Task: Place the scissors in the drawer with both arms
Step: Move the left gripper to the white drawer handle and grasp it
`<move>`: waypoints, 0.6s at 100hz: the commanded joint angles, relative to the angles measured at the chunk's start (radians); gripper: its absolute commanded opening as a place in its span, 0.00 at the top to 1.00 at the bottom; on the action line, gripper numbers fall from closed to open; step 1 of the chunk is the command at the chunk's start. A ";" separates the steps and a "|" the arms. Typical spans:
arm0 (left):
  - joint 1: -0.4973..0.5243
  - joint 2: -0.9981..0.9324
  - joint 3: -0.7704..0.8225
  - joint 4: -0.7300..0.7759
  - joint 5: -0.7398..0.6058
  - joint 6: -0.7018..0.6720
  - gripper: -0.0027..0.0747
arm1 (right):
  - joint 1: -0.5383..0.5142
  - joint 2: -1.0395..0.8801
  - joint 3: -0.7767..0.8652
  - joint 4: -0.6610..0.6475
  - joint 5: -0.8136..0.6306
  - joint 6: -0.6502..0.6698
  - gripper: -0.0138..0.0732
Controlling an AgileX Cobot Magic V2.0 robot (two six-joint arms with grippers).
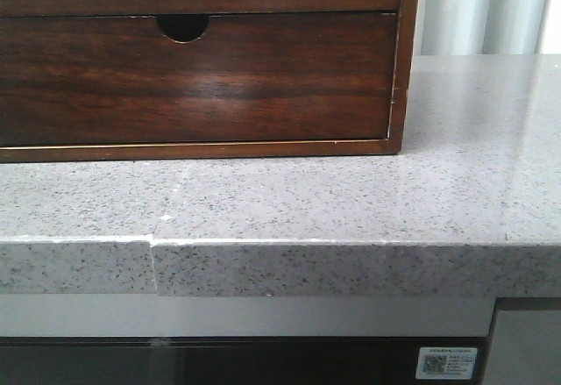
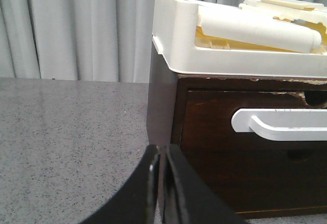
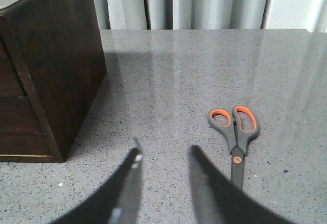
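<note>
Front view: brown wooden cabinet [image 1: 399,69] on grey stone counter [image 1: 351,201]. Lower drawer [image 1: 193,78] with small half-round notch, closed. No arms seen.

Left wrist view: left gripper [image 2: 159,170] pressed together, holding nothing. Task drawer [image 2: 255,147] with wide white handle, closed. White tray [image 2: 173,35] on top of cabinet.

Right wrist view: right gripper [image 3: 163,155] spread apart, holding nothing. Scissors [image 3: 236,137] flat on counter, just beside gripper, well apart from cabinet.

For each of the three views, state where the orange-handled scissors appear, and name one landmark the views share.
Front view: not in it.
Left wrist view: not in it.
Right wrist view: orange-handled grey scissors lying flat on the speckled grey countertop, closed.
Shared landmark: the dark wooden drawer cabinet.
</note>
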 commanded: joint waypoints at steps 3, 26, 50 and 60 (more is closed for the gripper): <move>0.002 0.016 -0.035 0.048 -0.077 -0.001 0.52 | -0.007 0.017 -0.038 -0.016 -0.073 -0.004 0.36; 0.002 0.016 -0.035 0.049 -0.077 -0.001 0.26 | -0.007 0.017 -0.038 -0.016 -0.073 -0.004 0.29; 0.002 0.016 -0.035 -0.013 -0.084 -0.001 0.26 | -0.007 0.017 -0.038 -0.016 -0.073 -0.004 0.29; 0.002 0.016 -0.035 -0.170 -0.110 -0.002 0.26 | -0.007 0.017 -0.038 -0.016 -0.073 -0.004 0.29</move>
